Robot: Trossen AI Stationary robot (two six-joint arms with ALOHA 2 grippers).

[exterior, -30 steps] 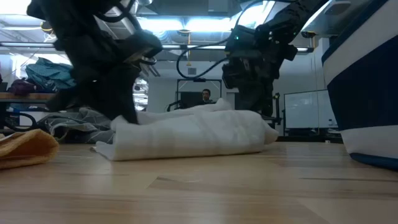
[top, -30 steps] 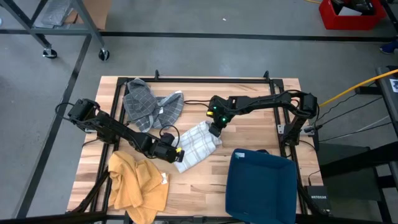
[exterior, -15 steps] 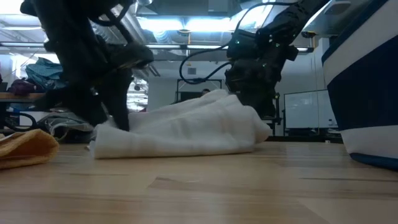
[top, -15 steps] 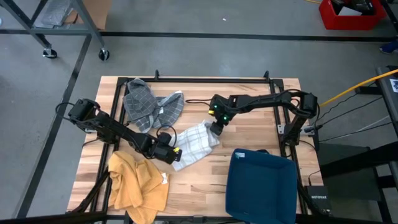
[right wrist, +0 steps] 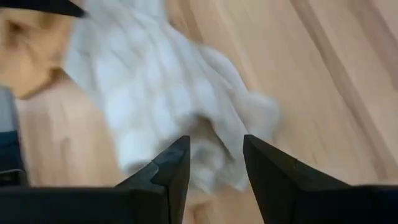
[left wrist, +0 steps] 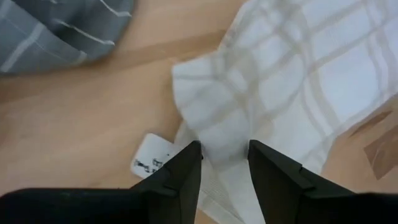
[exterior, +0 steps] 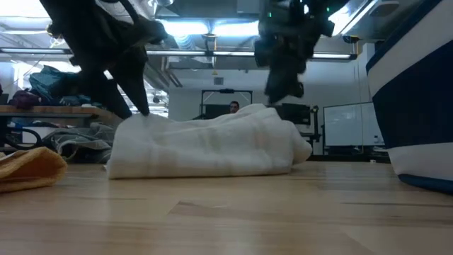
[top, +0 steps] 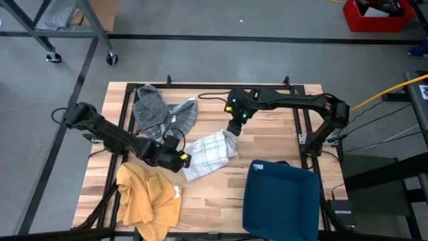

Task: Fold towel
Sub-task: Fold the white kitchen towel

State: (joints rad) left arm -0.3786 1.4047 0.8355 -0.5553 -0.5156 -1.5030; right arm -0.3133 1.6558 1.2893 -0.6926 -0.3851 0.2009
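White plaid towel (top: 208, 153) now lies released mid-table, folded to the right of the grey and mustard cloths; both the left gripper (top: 182, 159) and right gripper (top: 234, 126) have opened and lifted off, so you must regrasp.

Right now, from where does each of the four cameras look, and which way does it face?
High view: above the table, facing straight down; both arms show, left pincer and right pincer at the white plaid towel.
Low view: at table-top height, facing level across the wooden table into the room; both arms come in from above.
Left wrist view: on the left arm, facing the towel past its own open fingers.
Right wrist view: likewise on the right arm, past its own open fingers.
All four views share the towel.
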